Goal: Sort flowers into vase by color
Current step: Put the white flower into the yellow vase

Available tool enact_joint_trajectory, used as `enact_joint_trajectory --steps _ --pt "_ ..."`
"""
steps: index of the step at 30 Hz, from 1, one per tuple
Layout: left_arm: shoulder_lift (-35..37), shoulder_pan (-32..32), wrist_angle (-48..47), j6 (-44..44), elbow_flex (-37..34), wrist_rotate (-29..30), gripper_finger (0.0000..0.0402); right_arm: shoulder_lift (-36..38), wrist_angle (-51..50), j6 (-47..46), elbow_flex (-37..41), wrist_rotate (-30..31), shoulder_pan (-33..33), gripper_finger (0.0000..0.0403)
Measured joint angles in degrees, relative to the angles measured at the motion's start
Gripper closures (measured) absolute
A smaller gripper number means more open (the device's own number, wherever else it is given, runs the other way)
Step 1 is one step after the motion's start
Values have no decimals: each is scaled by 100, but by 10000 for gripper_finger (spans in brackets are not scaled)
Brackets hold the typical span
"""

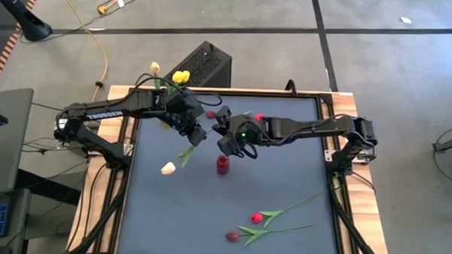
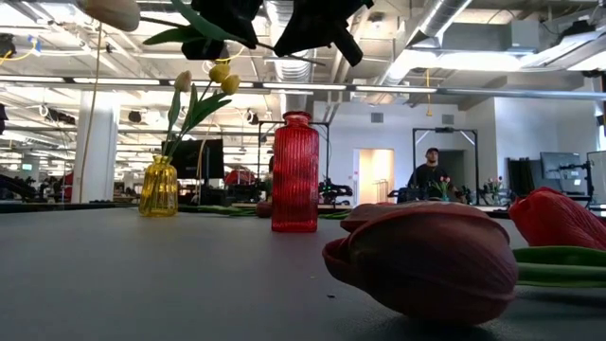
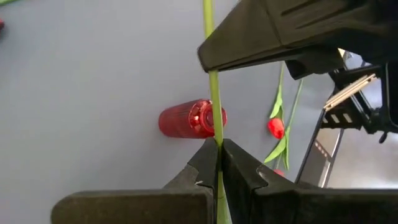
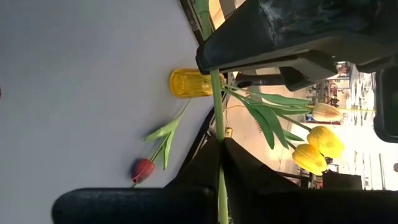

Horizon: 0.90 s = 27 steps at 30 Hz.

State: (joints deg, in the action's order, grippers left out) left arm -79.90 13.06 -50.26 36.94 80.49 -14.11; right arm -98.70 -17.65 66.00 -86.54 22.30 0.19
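Both grippers — left (image 1: 198,133), right (image 1: 221,127) — pinch one cream tulip (image 1: 168,168) by its stem, above the table. Uneven pull could snap it.

A yellow cable (image 1: 85,24) snakes over the grey floor (image 1: 393,80) beyond the table (image 1: 299,182), a black box (image 1: 202,66) at its far edge, a person (image 2: 431,170) standing far off.

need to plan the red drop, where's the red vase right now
In the high view the red vase stands upright near the mat's middle, just in front of the right gripper, with the cream tulip to its left.
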Motion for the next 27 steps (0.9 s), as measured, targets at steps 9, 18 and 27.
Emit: enact_joint_trajectory --steps 9,18,27 --pt "0 -145 43 -670 -4 227 380 4 -284 -819 0 -269 0 378" --pt "26 -79 105 -1863 278 653 273 4 -941 -1801 0 -887 -276 383" --pt "685 -26 404 -3170 591 2552 224 340 -1832 -2914 0 -2939 -1127 384"
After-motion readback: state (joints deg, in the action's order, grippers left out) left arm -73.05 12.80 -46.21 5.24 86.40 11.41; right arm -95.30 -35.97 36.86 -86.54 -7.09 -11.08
